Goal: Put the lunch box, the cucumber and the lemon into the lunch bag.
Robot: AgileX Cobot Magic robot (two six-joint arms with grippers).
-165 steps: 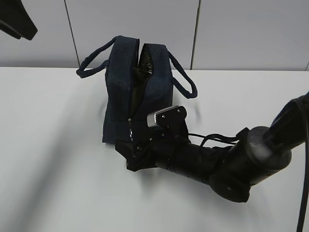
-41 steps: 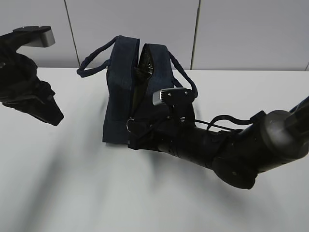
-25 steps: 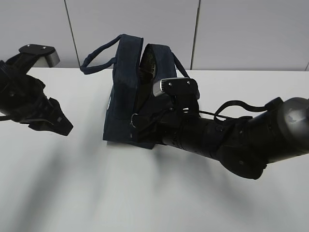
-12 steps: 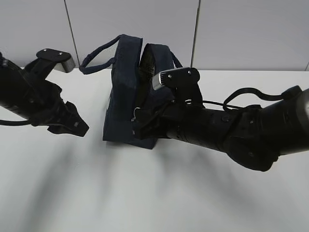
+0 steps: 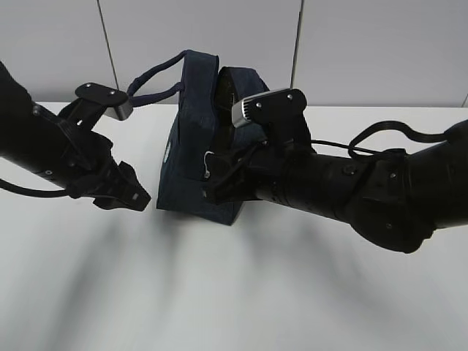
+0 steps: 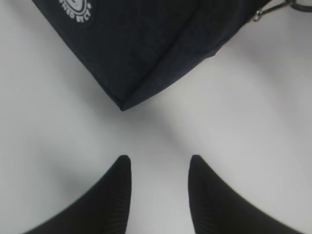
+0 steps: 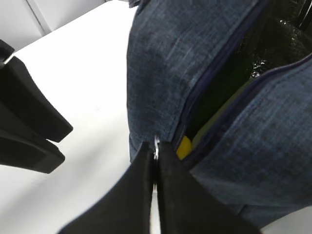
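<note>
The left fingers [image 6: 158, 168] have neared the lunch bag [image 5: 194, 146], apart; right fingers [image 7: 156, 148] clamp its zipper pull [image 7: 156, 142].

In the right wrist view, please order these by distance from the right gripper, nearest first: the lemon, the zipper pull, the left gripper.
1. zipper pull, pinched in the right gripper.
2. lemon, just to the right, inside the lunch bag.
3. left gripper, far left.

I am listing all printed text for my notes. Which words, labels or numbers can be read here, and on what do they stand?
Round white logo on the bag: it carries lettering, but cropped and too blurred to read.
No other text shows in any view.
</note>
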